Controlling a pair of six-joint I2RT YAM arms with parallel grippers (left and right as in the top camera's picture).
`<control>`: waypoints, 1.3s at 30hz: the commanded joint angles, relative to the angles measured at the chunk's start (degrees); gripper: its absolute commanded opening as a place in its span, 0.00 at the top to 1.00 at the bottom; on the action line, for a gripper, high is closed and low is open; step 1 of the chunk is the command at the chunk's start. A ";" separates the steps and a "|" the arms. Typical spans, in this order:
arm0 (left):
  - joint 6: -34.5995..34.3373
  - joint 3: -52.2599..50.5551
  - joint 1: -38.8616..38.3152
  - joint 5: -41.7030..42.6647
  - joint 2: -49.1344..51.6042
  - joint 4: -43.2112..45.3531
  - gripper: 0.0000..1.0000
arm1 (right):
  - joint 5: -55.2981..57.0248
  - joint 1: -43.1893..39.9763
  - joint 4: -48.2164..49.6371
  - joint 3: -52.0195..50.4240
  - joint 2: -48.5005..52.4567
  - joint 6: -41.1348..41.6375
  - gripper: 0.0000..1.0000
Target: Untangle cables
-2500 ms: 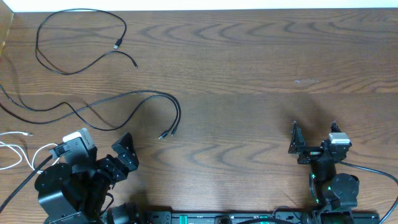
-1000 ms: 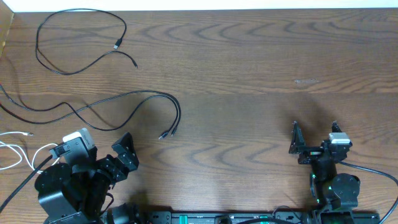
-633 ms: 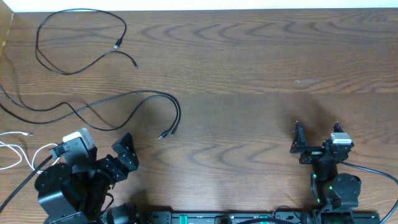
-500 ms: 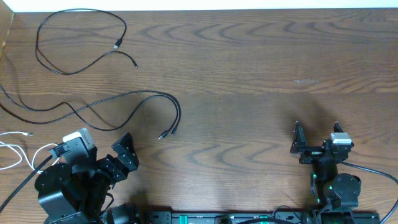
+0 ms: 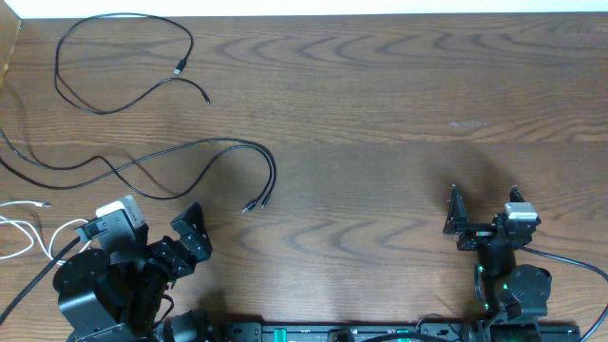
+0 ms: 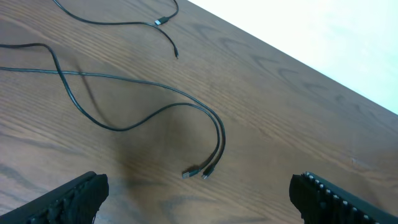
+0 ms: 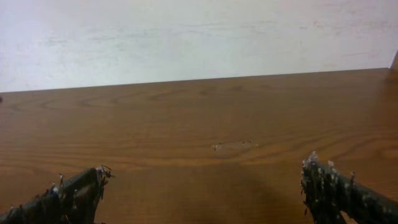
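One long black cable [image 5: 95, 57] lies in a loop at the far left, its plug ends [image 5: 193, 82] apart from the rest. A second black cable [image 5: 142, 163] runs from the left edge, crossing itself, to two plug ends [image 5: 256, 203]; it also shows in the left wrist view [image 6: 124, 124] with its plugs [image 6: 198, 172]. A white cable [image 5: 19, 226] lies at the left edge. My left gripper [image 5: 187, 237] [image 6: 199, 199] is open and empty, just short of those two plugs. My right gripper [image 5: 482, 204] [image 7: 202, 193] is open and empty over bare wood at the right.
The wooden table [image 5: 380, 114] has a small pale scuff [image 5: 467, 123] ahead of the right gripper, also in the right wrist view [image 7: 233, 145]. Thick black robot leads [image 5: 570, 261] run from the arm bases at the near edge. A wooden block edge [image 5: 8, 47] sits far left.
My right gripper has shifted very slightly to the right. The cables and the left arm have not moved.
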 commanded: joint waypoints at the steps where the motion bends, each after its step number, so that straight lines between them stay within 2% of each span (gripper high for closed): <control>1: 0.74 0.61 -0.33 -0.57 0.00 0.00 0.01 | -0.48 -0.48 -0.28 -0.13 -0.31 -0.70 0.01; 14: 0.74 0.61 -0.68 -0.57 0.00 0.00 0.01 | -0.48 -0.48 -0.26 -0.15 -0.31 -0.70 0.01; 20: 0.74 0.61 -7.56 -0.57 0.02 0.00 0.01 | -0.48 -0.48 -0.26 -0.15 -0.31 -0.70 0.01; 35: 0.76 0.24 -8.28 -1.16 -0.02 -0.17 0.01 | -0.48 -0.48 -0.26 -0.15 -0.31 -0.70 0.01; 39: 1.29 -3.41 -13.84 -3.85 -0.61 1.09 0.01 | -0.48 -0.48 -0.26 -0.13 -0.31 -0.70 0.01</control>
